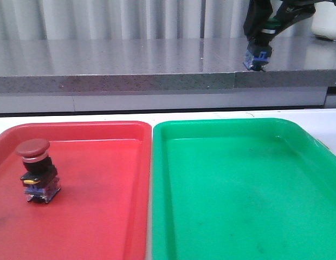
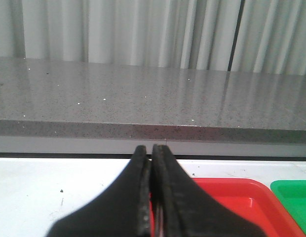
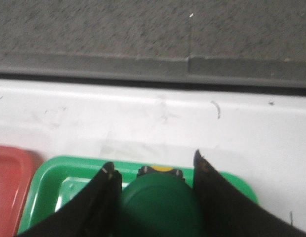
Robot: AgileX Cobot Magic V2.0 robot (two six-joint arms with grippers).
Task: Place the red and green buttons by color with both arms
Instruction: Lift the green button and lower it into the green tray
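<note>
Red button (image 1: 37, 171) sitting upright in red tray (image 1: 103, 216): half done. Green button (image 3: 158, 205) hanging pinched in right gripper (image 3: 155, 170) above green tray (image 1: 238, 206), awaiting lowering. Left gripper (image 2: 151, 150) pressed together, carrying nothing.

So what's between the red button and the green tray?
Front view: only bare floor of the red tray and its rim lie between the red button and the green tray.

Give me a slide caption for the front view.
Red button in red tray; right gripper carries other button above green tray.
</note>
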